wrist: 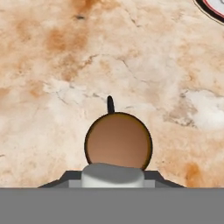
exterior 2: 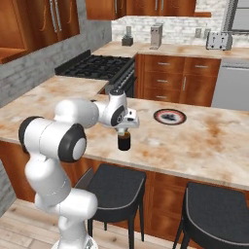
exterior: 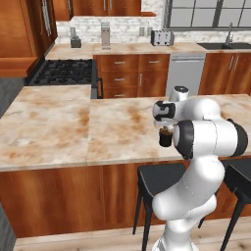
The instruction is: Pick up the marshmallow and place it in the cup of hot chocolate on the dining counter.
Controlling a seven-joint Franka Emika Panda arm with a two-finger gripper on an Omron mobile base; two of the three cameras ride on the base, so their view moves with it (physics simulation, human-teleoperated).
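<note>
From the hand view I look straight down along the hand [wrist: 112, 186]. Its fingers are drawn in close on the marshmallow [wrist: 112, 175], a pale rounded block held at the bottom of that view. Directly beneath the hand stands the cup [wrist: 118, 141], its round mouth showing brown liquid, its thin dark handle pointing away from the hand toward the top of that view. The marshmallow overlaps the near edge of the cup's rim; I cannot tell whether it touches the liquid.

The right base view gives the side profile that the hand view lacks: the hand [exterior 2: 124, 130] points down just above the cup [exterior 2: 124, 141], which stands on the table [exterior 2: 204, 141], near its front edge. Beyond the hand and to its right lies a round plate [exterior 2: 169, 116] with a dark rim, well apart from the cup. In the hand view, that plate [wrist: 213, 8] is a sliver at the top right corner.

In the left base view the arm's elbow covers part of the cup [exterior: 165, 138], and the hand [exterior: 165, 129] is clearly visible above it. That view shows the table [exterior: 59, 127] stretching far to the hand's left.
</note>
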